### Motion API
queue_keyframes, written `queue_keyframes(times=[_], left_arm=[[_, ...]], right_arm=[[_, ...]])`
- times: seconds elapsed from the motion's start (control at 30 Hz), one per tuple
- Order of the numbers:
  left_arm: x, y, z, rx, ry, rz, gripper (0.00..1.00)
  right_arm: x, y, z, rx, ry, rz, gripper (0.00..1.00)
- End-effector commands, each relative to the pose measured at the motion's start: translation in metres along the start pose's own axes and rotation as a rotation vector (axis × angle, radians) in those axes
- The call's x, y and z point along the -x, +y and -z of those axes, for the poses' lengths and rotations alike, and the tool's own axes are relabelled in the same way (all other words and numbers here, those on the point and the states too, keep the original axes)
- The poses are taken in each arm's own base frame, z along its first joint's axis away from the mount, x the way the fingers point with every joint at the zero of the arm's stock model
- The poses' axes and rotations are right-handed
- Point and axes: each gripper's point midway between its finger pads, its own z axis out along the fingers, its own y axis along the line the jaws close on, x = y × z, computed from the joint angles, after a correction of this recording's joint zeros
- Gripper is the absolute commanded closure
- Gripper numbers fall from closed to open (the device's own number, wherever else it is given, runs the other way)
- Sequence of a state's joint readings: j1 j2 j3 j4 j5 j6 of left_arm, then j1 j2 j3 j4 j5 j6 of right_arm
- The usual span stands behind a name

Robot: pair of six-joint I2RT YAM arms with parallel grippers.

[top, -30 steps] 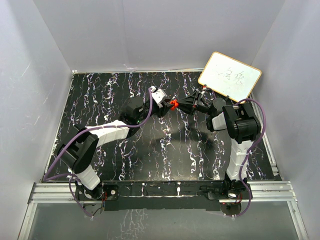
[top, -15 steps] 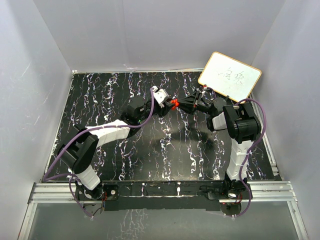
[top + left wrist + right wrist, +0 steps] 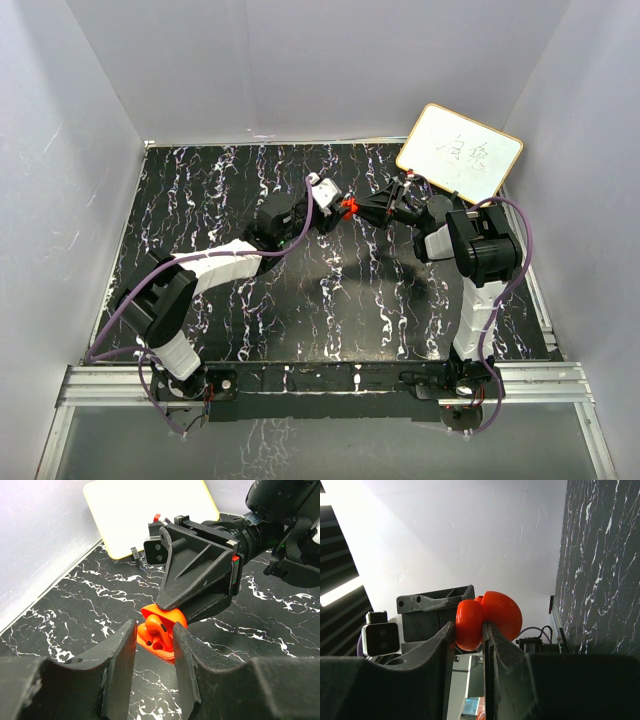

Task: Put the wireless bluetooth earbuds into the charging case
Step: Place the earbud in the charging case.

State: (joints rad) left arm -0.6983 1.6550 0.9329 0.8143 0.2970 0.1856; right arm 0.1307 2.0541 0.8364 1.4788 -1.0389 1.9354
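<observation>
right wrist, pincer (image 3: 469, 632) clamps charging case (image 3: 503, 614)

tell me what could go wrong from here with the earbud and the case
1. The right gripper pinches the open charging case by one half only, near its fingertips. A push from the left gripper could twist it or make it slip.
2. The earbud lies at the case, between the left gripper's jaws. Whether it is seated cannot be told, so it might fall out on release.
3. The two grippers nearly touch, so they may collide.
</observation>
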Motion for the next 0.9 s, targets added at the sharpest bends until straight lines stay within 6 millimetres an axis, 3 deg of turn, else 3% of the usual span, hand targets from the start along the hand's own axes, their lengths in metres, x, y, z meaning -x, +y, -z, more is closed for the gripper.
queue_keyframes(times=[0.0, 0.87], left_arm=[[0.028, 0.003, -0.004, 0.011, -0.053, -0.035, 0.66], [0.015, 0.004, -0.008, 0.027, -0.019, -0.031, 0.67]], right_arm=[[-0.032, 0.06, 0.003, 0.203, 0.077, 0.376, 1.0], [-0.032, 0.055, 0.003, 0.194, 0.076, 0.372, 1.0]])
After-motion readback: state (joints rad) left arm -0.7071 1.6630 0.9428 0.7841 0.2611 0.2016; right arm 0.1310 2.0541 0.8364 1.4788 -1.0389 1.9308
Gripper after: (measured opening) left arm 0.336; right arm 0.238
